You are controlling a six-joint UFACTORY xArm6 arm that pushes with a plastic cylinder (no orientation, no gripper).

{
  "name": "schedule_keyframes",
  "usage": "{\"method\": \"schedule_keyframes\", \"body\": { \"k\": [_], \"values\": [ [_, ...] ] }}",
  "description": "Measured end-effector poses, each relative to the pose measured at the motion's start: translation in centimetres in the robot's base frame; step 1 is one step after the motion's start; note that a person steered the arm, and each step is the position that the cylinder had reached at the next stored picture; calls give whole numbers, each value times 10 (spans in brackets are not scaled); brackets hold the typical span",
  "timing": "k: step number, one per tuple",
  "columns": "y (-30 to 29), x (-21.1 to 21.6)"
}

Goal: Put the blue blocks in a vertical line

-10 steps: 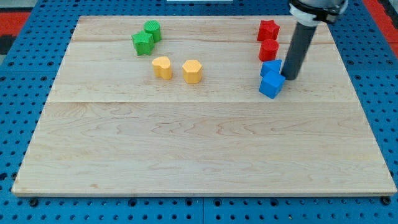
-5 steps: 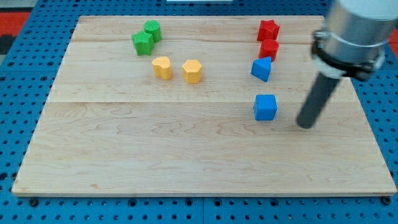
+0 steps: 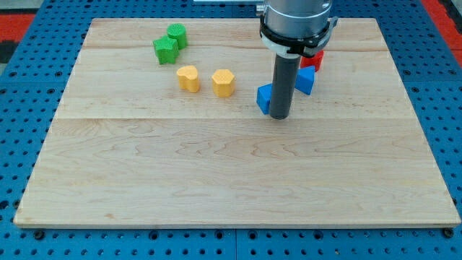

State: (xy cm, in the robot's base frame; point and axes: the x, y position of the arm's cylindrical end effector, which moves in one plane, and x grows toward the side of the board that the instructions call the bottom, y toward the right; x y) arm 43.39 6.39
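My tip [image 3: 279, 115] rests on the board just right of and in front of a blue block [image 3: 263, 98], which the rod partly hides; they look to be touching. A second blue block [image 3: 306, 80], a wedge-like shape, sits up and to the right of the rod. The two blue blocks lie on a slanted line, the left one lower in the view.
A red block [image 3: 315, 58] shows just above the right blue block, partly hidden by the arm. Two yellow blocks [image 3: 188, 78] [image 3: 223, 82] lie left of the tip. Two green blocks [image 3: 165, 50] [image 3: 177, 34] sit at the top left of the wooden board [image 3: 216, 180].
The rod swung from the right side of the board toward the middle. One blue block moved up and left, from below the other to beside the yellow blocks. The arm now hides the top red block.
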Motion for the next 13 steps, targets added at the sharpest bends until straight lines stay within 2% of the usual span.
{"method": "schedule_keyframes", "body": {
  "k": [1,2,3,4,7,8,13],
  "values": [
    [-74,15],
    [-66,-23],
    [-29,-44],
    [0,-45],
    [7,-13],
    [33,-13],
    [24,-30]
  ]
}}
